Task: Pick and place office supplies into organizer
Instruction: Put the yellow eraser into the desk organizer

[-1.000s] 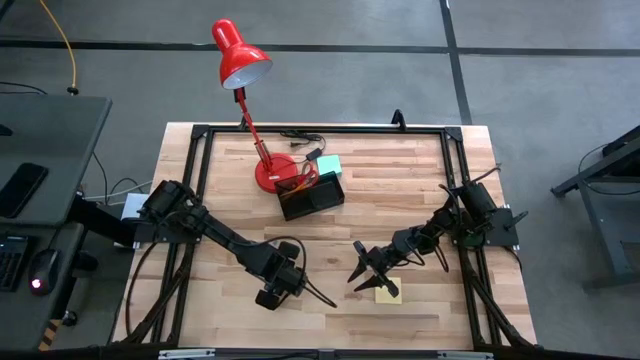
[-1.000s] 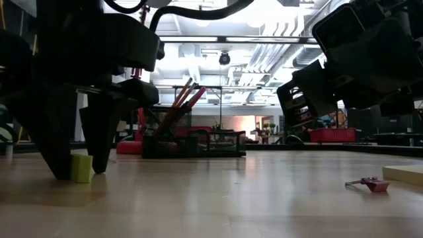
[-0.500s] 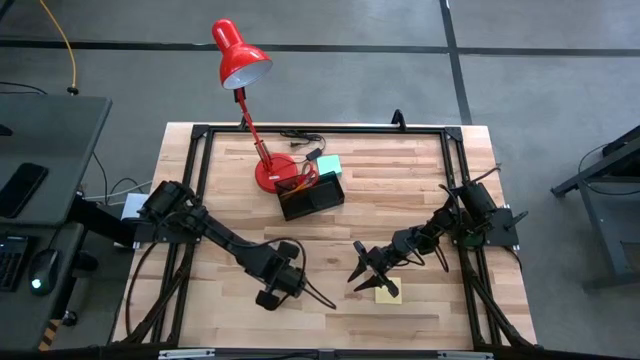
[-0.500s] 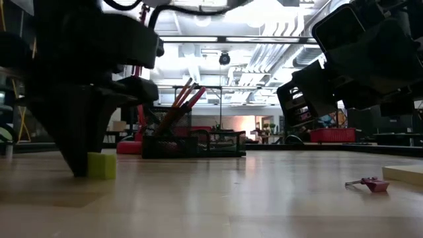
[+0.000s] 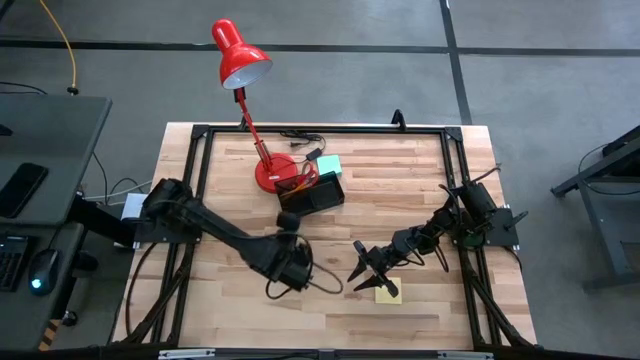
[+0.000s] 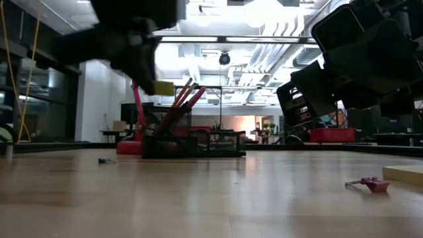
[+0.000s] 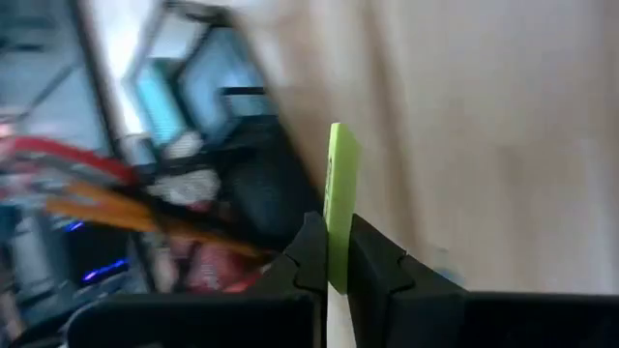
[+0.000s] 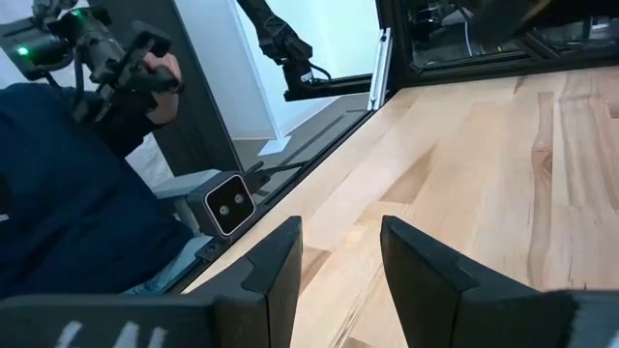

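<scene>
Lifted since a sec ago: left gripper [image 7: 329, 280] is carrying the yellow-green piece [image 7: 341, 193] clamped tight, off the surface [image 5: 420, 190], heading toward organizer [image 5: 312, 196] at 12 o'clock. Next: centering over a compartment, then releasing. Right gripper [image 5: 366, 266] is waiting half-open by yellow sticky pad [image 5: 389, 291].

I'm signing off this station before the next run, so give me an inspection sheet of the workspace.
Surface: wooden table, intact.
Job's things: yellow-green piece lifted off the table; organizer holds pencils; yellow pad lies loose.
Clutter: red lamp; small pink item.
Grippers: left gripper shut on the piece; right gripper open near the pad.
Cables: black cable behind the lamp.
Surroundings: person beside the table.
</scene>
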Motion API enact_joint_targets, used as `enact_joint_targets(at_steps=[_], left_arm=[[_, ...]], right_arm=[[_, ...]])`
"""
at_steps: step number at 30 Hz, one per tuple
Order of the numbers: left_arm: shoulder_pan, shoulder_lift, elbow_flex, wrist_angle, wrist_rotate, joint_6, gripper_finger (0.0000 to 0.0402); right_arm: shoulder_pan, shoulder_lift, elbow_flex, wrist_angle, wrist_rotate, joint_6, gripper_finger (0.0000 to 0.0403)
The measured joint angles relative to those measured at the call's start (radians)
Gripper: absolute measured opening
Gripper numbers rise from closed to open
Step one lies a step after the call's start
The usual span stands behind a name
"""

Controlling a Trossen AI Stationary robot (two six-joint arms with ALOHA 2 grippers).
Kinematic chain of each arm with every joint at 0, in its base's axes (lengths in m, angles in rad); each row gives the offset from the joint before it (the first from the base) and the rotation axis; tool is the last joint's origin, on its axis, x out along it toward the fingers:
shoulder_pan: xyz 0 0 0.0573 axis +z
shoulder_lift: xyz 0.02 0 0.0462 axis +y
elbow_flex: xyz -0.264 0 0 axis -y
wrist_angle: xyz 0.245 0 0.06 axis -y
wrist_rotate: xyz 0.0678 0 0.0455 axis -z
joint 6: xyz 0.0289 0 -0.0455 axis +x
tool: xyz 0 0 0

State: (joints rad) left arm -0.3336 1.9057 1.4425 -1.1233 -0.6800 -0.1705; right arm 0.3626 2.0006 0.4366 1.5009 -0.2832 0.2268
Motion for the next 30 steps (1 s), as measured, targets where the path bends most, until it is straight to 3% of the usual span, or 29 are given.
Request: enact_joint_targets(at_steps=[3, 13, 21, 30], left_arm=[[0.047, 0.000, 0.001, -0.003, -0.036, -0.002, 0.0008], [0.223, 0.006, -0.068, 0.056, -0.014, 0.010, 0.0007], [0.259, 0.006, -0.112, 0.189, 0.017, 0.062, 0.0009], [0.301, 0.006, -0.113, 0.215, 0.062, 0.057, 0.0011]], right_arm=[[0.000, 0.000, 0.000, 0.000, 0.007, 0.000, 0.0134], [0.006, 0.000, 0.000, -0.008, 0.020, 0.007, 0.0134], [0.018, 0.000, 0.000, -0.030, 0.031, 0.000, 0.0134], [0.020, 0.000, 0.000, -0.040, 0.051, 0.000, 0.0134]])
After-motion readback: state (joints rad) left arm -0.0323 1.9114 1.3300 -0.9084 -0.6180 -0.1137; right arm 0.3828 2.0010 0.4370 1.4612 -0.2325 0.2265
